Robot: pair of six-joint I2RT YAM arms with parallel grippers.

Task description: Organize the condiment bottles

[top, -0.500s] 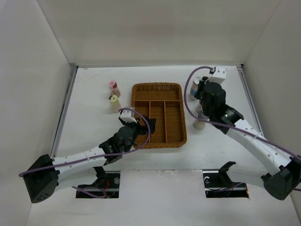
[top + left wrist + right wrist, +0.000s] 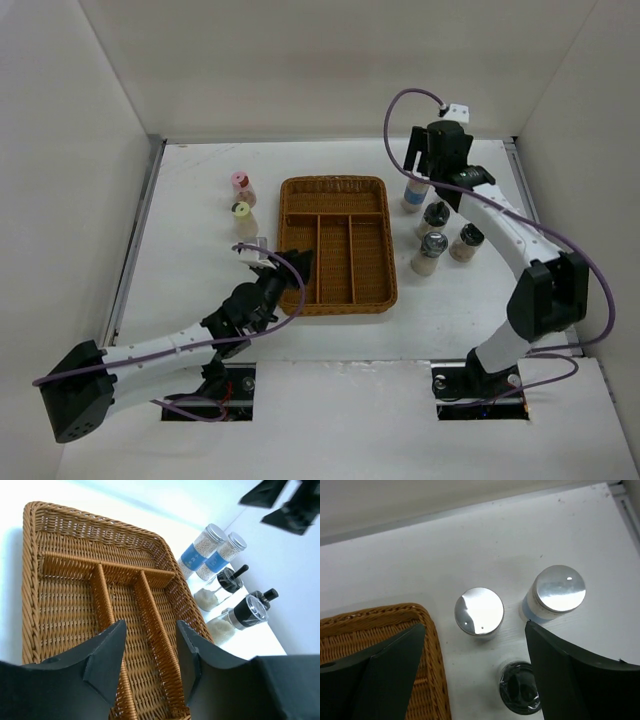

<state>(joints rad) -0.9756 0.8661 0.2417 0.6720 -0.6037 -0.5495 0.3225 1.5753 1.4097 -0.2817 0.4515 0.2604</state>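
- Altogether, seven condiment bottles stand upright on the surface (image 2: 190, 250), all of them outside the one wicker tray (image 2: 350, 306).
- Two blue-labelled bottles (image 2: 199, 549) with silver caps stand side by side, right of the tray's far corner. The top view shows only one of them, because the right arm covers the other.
- Three shiny-topped bottles (image 2: 430, 250) with pale contents cluster just nearer than that pair, also right of the tray. The left wrist view catches all three.
- One pink-capped bottle (image 2: 240, 185) and one yellow-capped bottle (image 2: 241, 215) stand close together, left of the tray's far end. The pink one is the farther of the two.
- The tray has four compartments: one crosswise at its far end and three long ones side by side.
- The left pincer (image 2: 150, 630) is released, with bare wicker showing between its two fingers. It grasps nothing and hangs over the tray's left side.
- The right pincer (image 2: 474, 626) is released wide and grasps nothing. It hangs above the two silver caps, clear of both.
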